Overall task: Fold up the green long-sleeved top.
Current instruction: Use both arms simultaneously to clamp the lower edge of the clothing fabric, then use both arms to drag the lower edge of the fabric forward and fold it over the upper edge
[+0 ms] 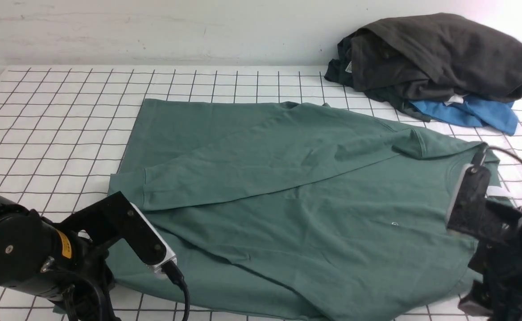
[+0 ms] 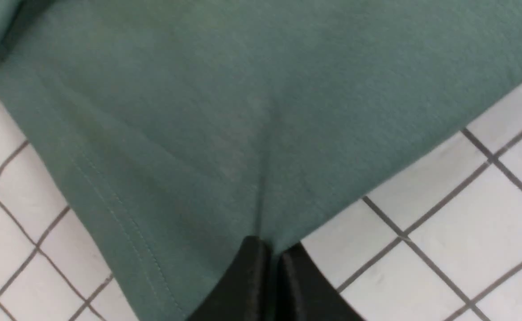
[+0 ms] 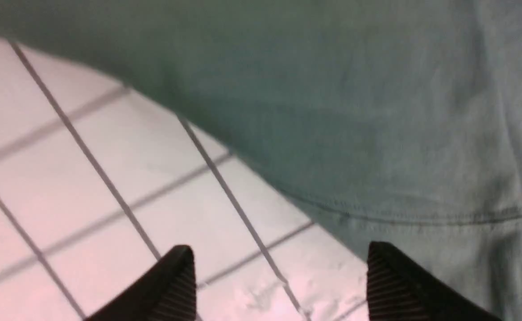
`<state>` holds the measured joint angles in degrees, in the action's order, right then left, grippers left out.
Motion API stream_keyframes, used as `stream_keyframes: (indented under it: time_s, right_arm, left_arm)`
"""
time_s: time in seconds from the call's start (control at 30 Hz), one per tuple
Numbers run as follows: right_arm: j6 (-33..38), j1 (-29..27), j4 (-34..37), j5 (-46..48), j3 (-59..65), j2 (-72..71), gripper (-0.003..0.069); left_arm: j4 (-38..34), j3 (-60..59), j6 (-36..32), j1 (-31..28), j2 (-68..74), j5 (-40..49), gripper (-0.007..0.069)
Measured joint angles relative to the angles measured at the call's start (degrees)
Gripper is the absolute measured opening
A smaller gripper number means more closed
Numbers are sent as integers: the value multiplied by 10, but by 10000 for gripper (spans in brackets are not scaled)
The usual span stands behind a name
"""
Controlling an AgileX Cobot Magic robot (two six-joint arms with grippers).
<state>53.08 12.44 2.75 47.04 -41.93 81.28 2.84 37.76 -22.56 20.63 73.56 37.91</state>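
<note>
The green long-sleeved top [image 1: 287, 187] is lying across the middle of the desk [image 1: 64, 111], reaching its near edge. The left gripper [image 2: 272, 249] is pinching the top's hem; the right gripper [image 3: 279, 258] is standing wide open at its edge.

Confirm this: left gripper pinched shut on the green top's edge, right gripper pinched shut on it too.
Not quite. The right gripper is open: the right wrist view shows its fingers spread apart at the hem of the green long-sleeved top, gripping nothing. The left gripper is indeed pinched shut on the top's edge.
</note>
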Motion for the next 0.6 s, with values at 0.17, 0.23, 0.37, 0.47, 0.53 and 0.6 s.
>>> stream_keyframes:
  time_s: [0.17,0.23,0.37,0.47,0.53,0.6]
  right_arm:
    - [-28,0,-128,-55,0,88,527]
    - [-41,0,-156,-72,-1,107,503]
    - [-60,1,-177,-80,-7,119,383]
    - [-75,2,-190,-115,-6,121,192]
    - [-95,2,-195,-136,-6,118,71]
    - [-113,2,-198,-147,-6,111,23]
  left_arm:
    - [-3,11,7,0,-1,18,-1]
    - [-4,11,7,0,-2,21,-1]
    - [-7,11,7,0,-6,26,-1]
    - [-8,11,7,0,-7,27,-1]
    - [-11,12,17,0,-8,29,-1]
    - [-11,20,34,0,-8,38,-4]
